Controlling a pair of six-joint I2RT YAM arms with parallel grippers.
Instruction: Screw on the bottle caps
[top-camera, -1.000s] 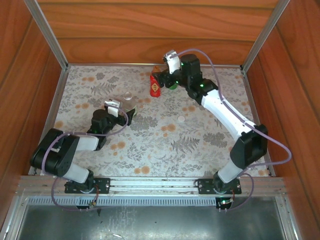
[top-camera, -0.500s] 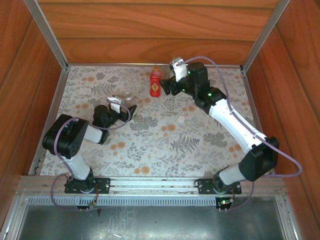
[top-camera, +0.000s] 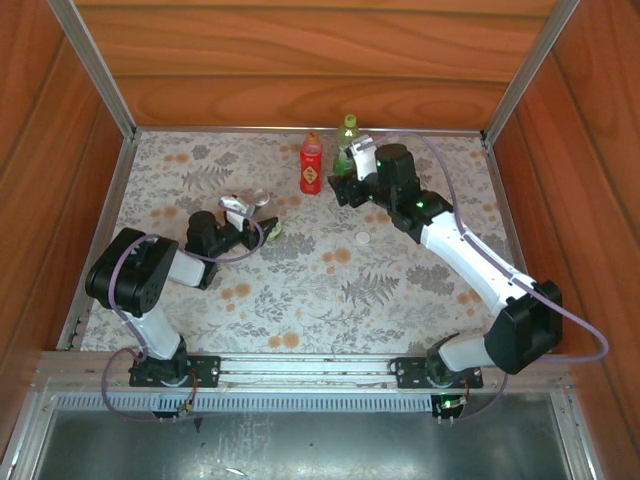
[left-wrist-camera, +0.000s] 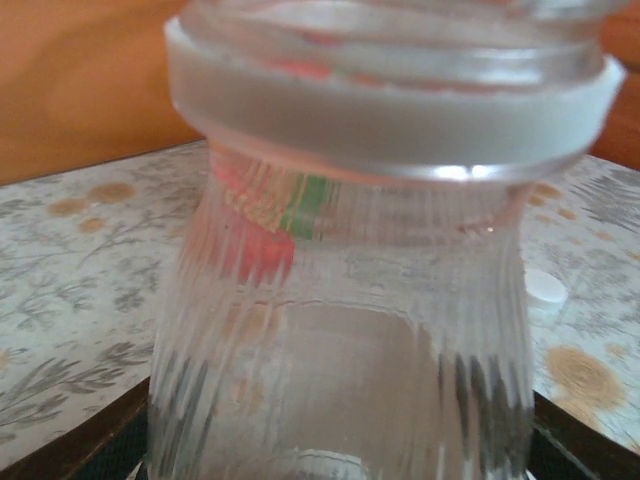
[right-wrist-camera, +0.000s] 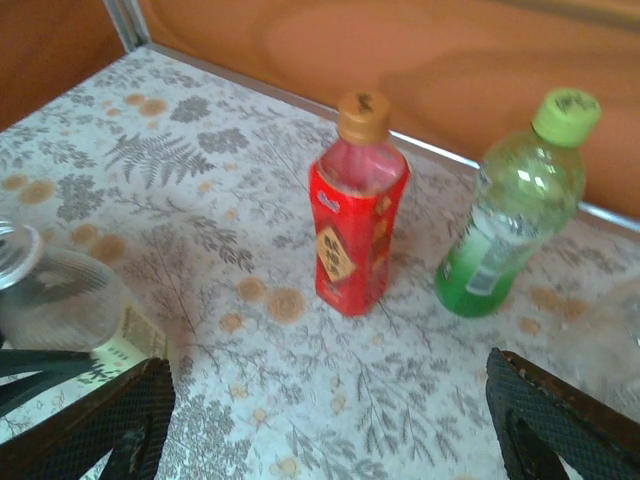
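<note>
Top view: red bottle (top-camera: 311, 170) and green bottle (top-camera: 346, 140) stand capped at the far edge of the table (top-camera: 400, 290).
Right gripper (right-wrist-camera: 325, 400): spread wide, empty, near them.
Left gripper (left-wrist-camera: 340, 450): flanks the uncapped clear bottle (left-wrist-camera: 340, 330); I cannot tell whether it grips.
White cap (top-camera: 362, 238): loose, mid-table.

Soft, warm, even light fills the wooden enclosure. On the desk (top-camera: 300, 290) the arms cast only faint, short shadows, and the overhead view is sharp throughout. In the left wrist view the clear bottle (left-wrist-camera: 340, 330) is so close that it blurs, with one bright glint on its neck ring. The right wrist view is mildly soft. There the green bottle (right-wrist-camera: 505, 230) glows translucent and the red bottle (right-wrist-camera: 352, 240) shows little glare.
</note>
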